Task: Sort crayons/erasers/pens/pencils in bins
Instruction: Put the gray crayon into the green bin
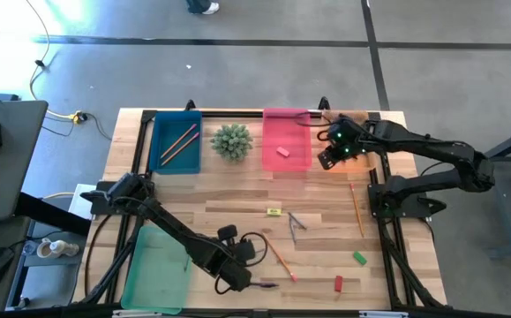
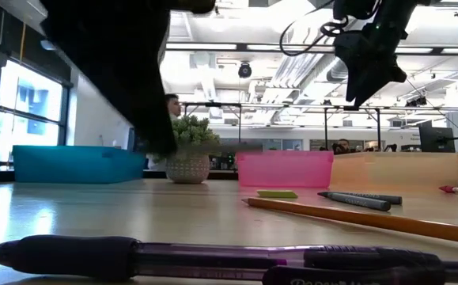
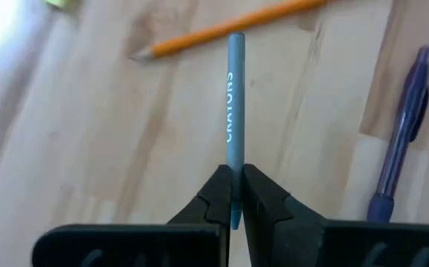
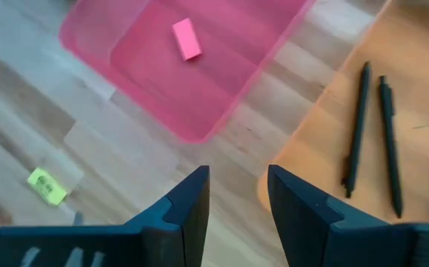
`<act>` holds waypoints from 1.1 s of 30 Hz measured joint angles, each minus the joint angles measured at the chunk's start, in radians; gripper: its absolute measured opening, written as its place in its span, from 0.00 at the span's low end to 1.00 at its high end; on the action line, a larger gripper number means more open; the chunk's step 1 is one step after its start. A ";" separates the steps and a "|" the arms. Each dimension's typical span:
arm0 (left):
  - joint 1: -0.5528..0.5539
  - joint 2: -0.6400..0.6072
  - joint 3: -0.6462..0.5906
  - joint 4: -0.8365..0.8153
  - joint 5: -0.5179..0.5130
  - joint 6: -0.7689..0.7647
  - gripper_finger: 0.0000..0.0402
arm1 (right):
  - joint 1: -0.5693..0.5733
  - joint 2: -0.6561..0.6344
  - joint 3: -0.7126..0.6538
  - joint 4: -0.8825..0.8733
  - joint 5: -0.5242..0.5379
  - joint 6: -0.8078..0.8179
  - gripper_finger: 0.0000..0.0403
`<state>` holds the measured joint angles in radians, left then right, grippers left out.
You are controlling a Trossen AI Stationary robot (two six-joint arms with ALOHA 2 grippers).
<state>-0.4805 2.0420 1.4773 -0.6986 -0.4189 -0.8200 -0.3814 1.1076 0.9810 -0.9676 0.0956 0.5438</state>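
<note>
Near the bench's front edge, your left gripper (image 3: 233, 200) clamps a grey crayon (image 3: 233, 111); carry it to the green bin (image 1: 154, 269) next.

My left pincer (image 3: 233, 199) is black, and the crayon (image 3: 234, 111) in it is grey-blue with pale lettering. Beneath lie an orange pencil (image 3: 229, 28) and a purple pen (image 3: 401, 133) on the pale wood-grain bench (image 3: 88, 148). My right pincer (image 4: 236, 194) is dark blue-black. The pink bin (image 4: 221, 67) holds a pink eraser (image 4: 187, 38); the orange bin (image 4: 414, 96) holds two black pens (image 4: 373, 137). A yellow-green eraser (image 4: 47, 185) is nearby.
</note>
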 joint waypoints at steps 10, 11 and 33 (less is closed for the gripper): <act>-0.043 -0.095 -0.005 -0.165 -0.119 -0.108 0.00 | 0.171 0.000 0.000 0.005 -0.001 0.167 0.32; -0.051 -0.110 -0.016 -0.184 -0.128 -0.130 0.00 | 0.191 0.000 0.000 0.007 0.000 0.185 0.32; -0.433 -0.334 -0.252 -0.504 -0.089 -1.057 0.00 | 0.489 0.065 0.000 0.186 0.112 0.383 0.32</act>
<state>-0.9136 1.7084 1.2253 -1.2024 -0.5076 -1.8770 0.1081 1.1722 0.9806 -0.7816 0.2074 0.9272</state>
